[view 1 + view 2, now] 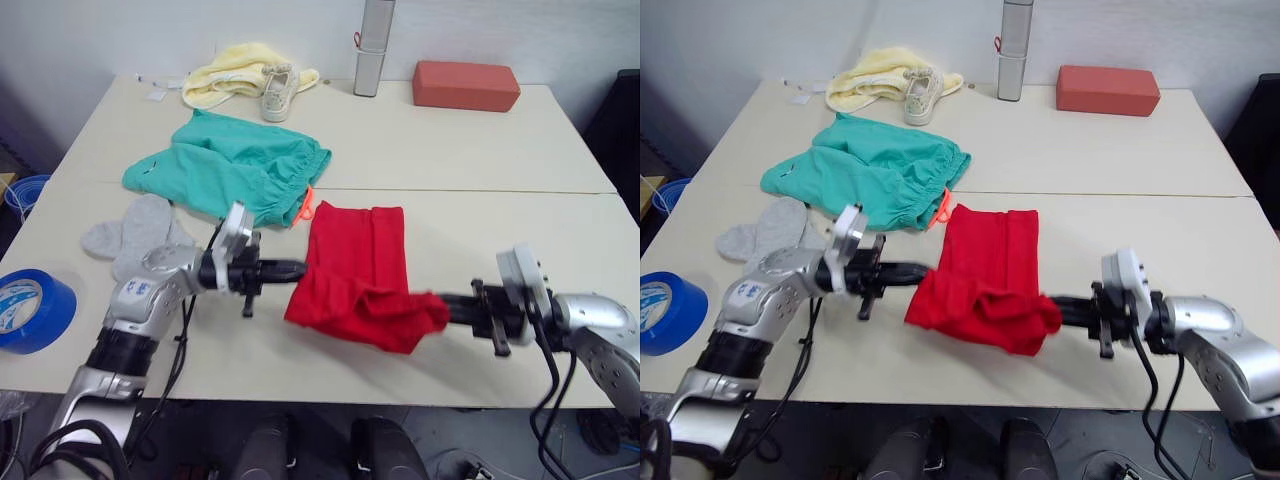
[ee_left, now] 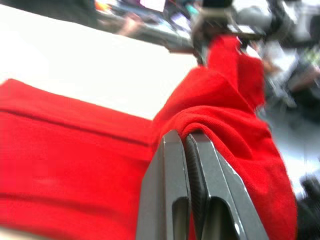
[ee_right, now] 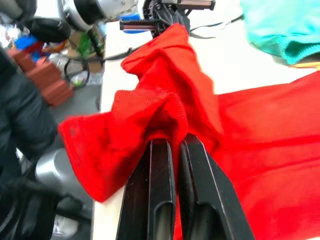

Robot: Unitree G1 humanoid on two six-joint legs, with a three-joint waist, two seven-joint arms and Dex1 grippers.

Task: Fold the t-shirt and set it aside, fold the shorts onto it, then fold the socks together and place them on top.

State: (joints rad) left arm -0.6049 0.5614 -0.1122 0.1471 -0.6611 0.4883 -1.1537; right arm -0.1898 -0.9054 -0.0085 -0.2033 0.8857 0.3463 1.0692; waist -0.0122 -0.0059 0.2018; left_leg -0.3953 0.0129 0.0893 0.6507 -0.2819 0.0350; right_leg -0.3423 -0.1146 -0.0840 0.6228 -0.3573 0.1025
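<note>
Left eye view: both grippers, left (image 1: pixel 298 268) and right (image 1: pixel 440 305), pinch the shirt (image 1: pixel 358 270) tight. Lift both corners evenly, carry them over together, then lay them flat.

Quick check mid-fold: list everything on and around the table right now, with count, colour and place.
t-shirt: 1, red, table's near middle, partly folded, near corners pinched.
shorts: 1, teal, behind the t-shirt, left.
socks: 2, grey, left of the left claw.
cloth: 1, pale yellow, far left.
shoe: 1, white, against the cloth.
box: 1, red, far right.
canister: 1, silver, far middle.
tape roll: 1, blue, near left edge.
left claw: shut on the t-shirt.
right claw: shut on the t-shirt.
</note>
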